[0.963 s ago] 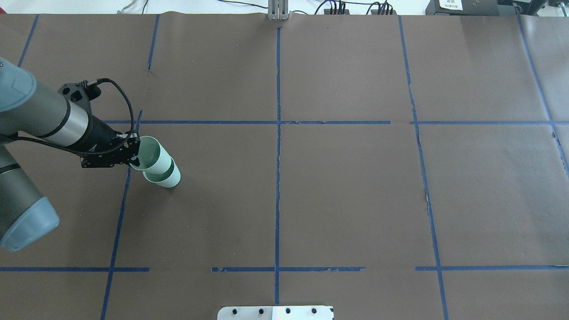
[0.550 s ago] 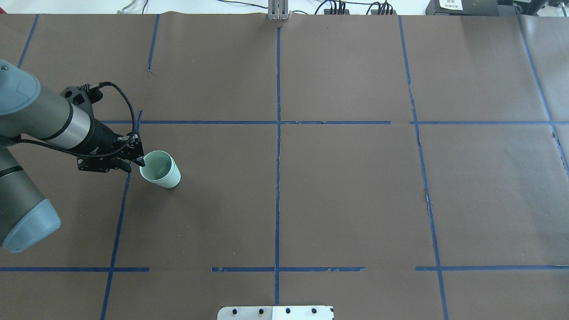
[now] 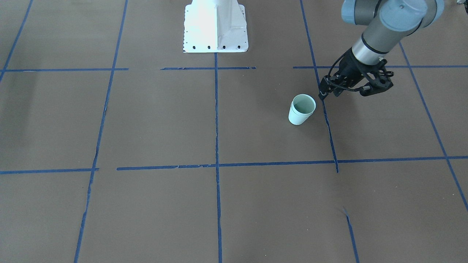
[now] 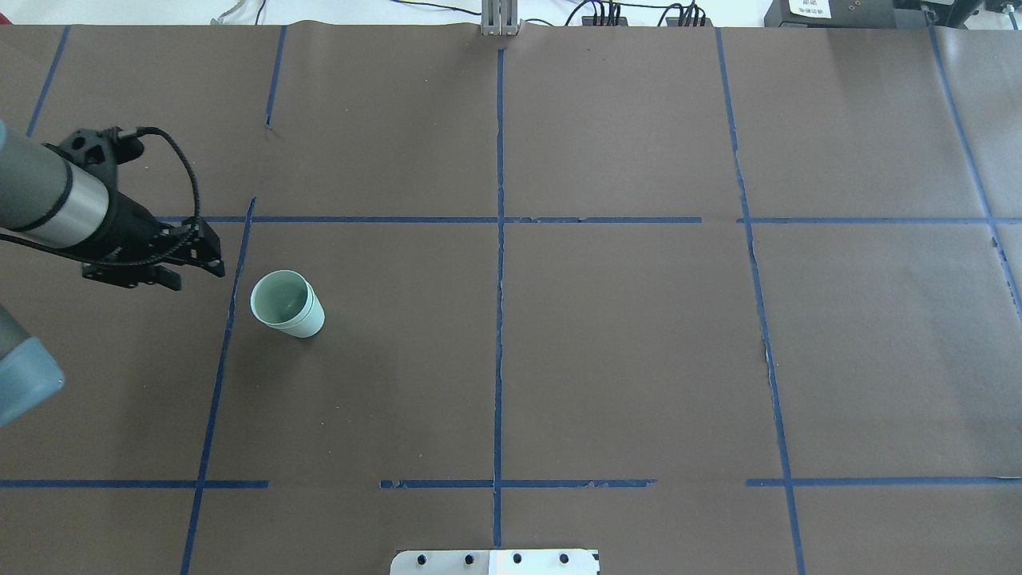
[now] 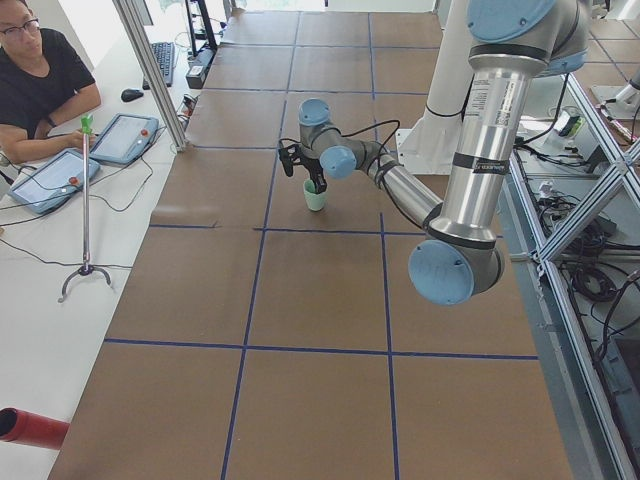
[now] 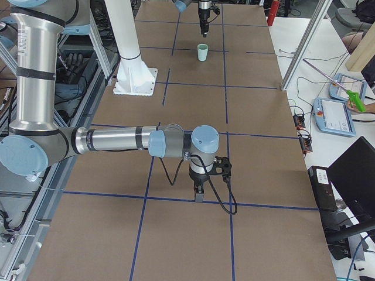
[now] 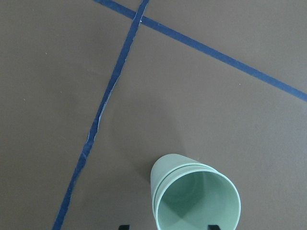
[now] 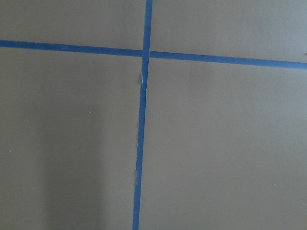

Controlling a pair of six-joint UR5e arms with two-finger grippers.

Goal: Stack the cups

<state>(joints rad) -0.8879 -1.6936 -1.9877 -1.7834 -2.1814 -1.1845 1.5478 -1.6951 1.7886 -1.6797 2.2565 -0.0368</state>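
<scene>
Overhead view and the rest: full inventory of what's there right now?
cups: two, pale mint green, nested in one upright stack, robot's left side.
table: one, brown cover with blue tape grid.
base plate: one, white, table's robot edge.
operator: one, black shirt, at a side desk.
tablets: two, grey-blue, on that desk.
left gripper: one, black, jaws open, beside the stack, not touching.
right gripper: one, black, above the table, jaws unclear.

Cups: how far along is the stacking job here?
Done: the two pale mint-green tapered cups stand nested, one inside the other, upright on the brown paper-covered table. In hand: nothing; the left gripper is open, empty and apart from the stack. Left: seemingly nothing, bar parking the arm.
</scene>
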